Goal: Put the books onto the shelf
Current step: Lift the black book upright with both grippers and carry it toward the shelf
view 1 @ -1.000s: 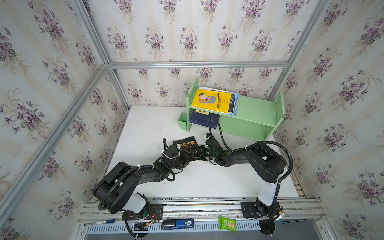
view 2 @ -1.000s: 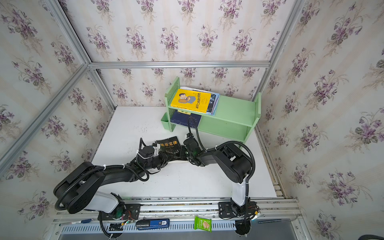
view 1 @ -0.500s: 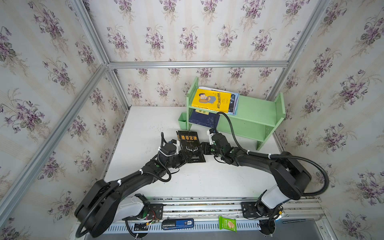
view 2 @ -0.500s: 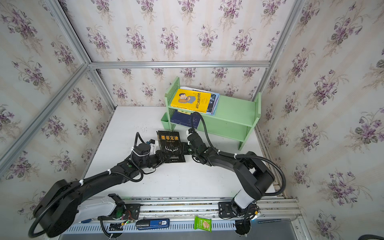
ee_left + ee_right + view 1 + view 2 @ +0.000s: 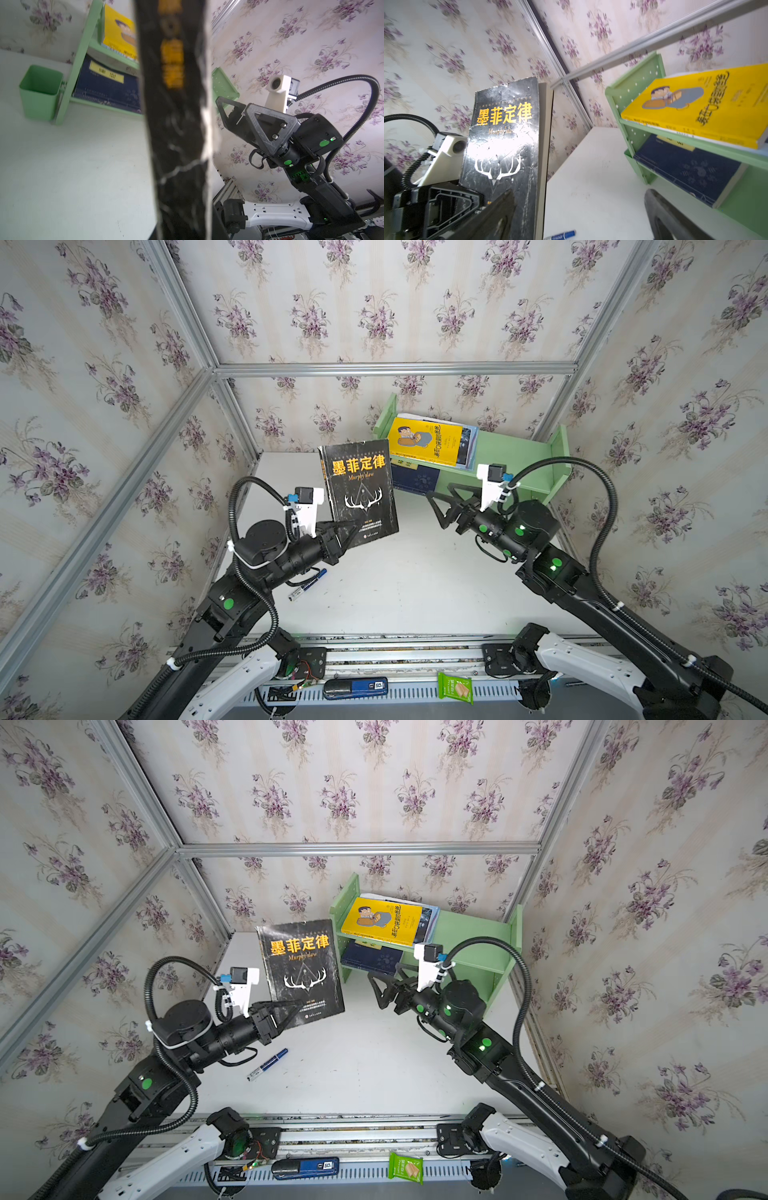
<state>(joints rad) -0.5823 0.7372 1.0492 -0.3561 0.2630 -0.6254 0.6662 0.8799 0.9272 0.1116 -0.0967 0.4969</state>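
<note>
Top views both show two arms over one white desk (image 5: 415,580), with one pale green shelf (image 5: 515,456) of two tiers at the back. One small green cup (image 5: 39,91) is fixed to the shelf's end panel, seen in the left wrist view.

Three books can be picked out clearly. One black book (image 5: 361,489) is pinched at its lower corner by the left end effector (image 5: 355,531), whose fingers are pressed onto the cover. The book is held upright in the air, just left of the shelf and apart from it. Its cover reads "墨菲定律" in yellow, with "Murphy's law" beneath and a white pair of antlers.

One yellow book (image 5: 428,439) with a cartoon man lies flat on the upper tier, on top of at least one more book whose blue edge sticks out beside it. How many lie beneath cannot be told. Its title is too small to read. One navy book (image 5: 415,479) with a yellow label lies flat on the lower tier.

The right end effector (image 5: 440,494) is spread wide and holds nothing. It hangs above the desk near the front of the lower tier.

One blue pen (image 5: 307,585) lies on the desk under the left arm. One green snack packet (image 5: 455,688) sits on the front rail.
</note>
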